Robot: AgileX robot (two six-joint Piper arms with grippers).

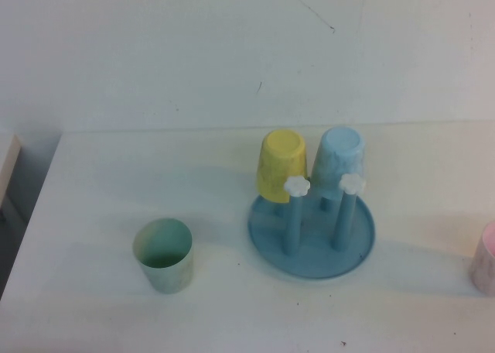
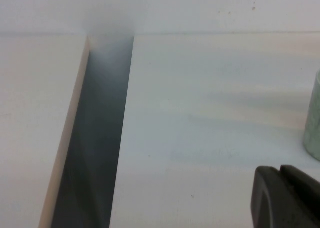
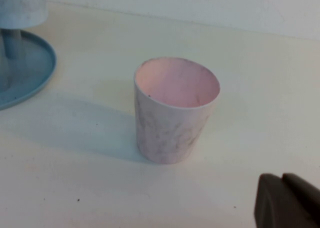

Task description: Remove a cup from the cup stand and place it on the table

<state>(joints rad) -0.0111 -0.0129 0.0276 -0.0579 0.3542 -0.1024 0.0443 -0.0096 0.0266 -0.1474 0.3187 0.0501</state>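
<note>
The mint-green cup (image 1: pixel 163 255) stands upright, mouth up, on the white table (image 1: pixel 100 183), left of the cup stand (image 1: pixel 312 252). Its side shows at the edge of the left wrist view (image 2: pixel 314 123). The blue stand carries a yellow cup (image 1: pixel 281 166) and a light blue cup (image 1: pixel 339 161) upside down on its back pegs. Its two front pegs with white flower knobs (image 1: pixel 296 186) are bare. Neither arm shows in the high view. My left gripper (image 2: pixel 280 172) is shut and empty, low over the table near the mint cup. My right gripper (image 3: pixel 282 179) is shut and empty, near a pink cup.
A pink speckled cup (image 3: pixel 175 110) stands upright at the high view's right edge (image 1: pixel 487 258), right of the stand (image 3: pixel 25 73). A dark gap (image 2: pixel 95 138) separates the table from a second surface (image 2: pixel 35 128) on the left. A white wall rises behind.
</note>
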